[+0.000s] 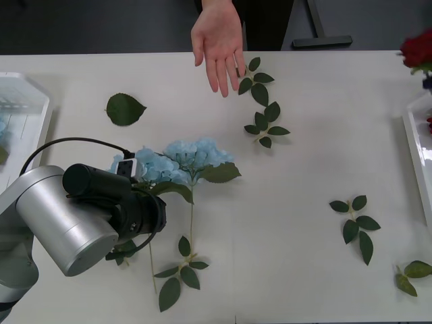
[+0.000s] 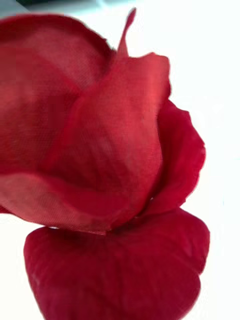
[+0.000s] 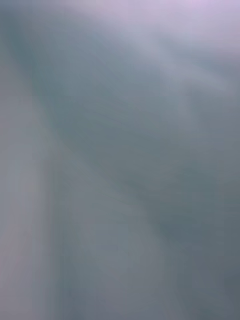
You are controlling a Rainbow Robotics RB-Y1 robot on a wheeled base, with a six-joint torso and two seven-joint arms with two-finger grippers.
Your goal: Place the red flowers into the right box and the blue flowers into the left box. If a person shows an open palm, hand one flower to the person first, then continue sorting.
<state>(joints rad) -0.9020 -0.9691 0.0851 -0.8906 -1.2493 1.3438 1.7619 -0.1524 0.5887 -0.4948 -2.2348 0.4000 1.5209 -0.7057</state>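
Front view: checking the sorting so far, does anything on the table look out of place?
Loose green leaf sprigs lie scattered across the white table, away from any stem. A bare open hand reaches in at the far edge.

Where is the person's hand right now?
In the front view, the person's hand reaches over the table's far edge, near the middle, palm open, fingertips just beside a loose leaf sprig and beyond the blue flowers.
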